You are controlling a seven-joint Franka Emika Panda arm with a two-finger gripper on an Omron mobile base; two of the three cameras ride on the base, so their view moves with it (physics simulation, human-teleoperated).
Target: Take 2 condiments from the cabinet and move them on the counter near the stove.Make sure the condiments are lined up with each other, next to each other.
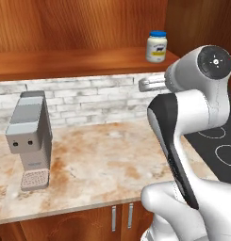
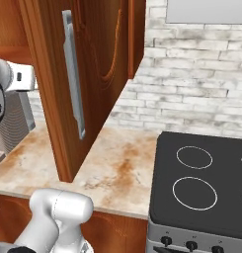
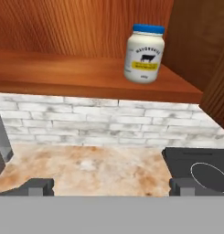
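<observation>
Spread wide and empty, the gripper (image 3: 109,186) is held high over the counter (image 3: 86,167). Above and slightly right of it, the white jar (image 3: 144,53) is seen upright near the right end of the cabinet shelf (image 3: 63,75), the open cabinet door (image 2: 78,74) bounding that side.

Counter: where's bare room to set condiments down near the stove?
The counter is bare from the open cabinet door to the stove, back to the brick wall. Also free between the coffee machine and stove. The jar stands on the shelf, right end.
</observation>
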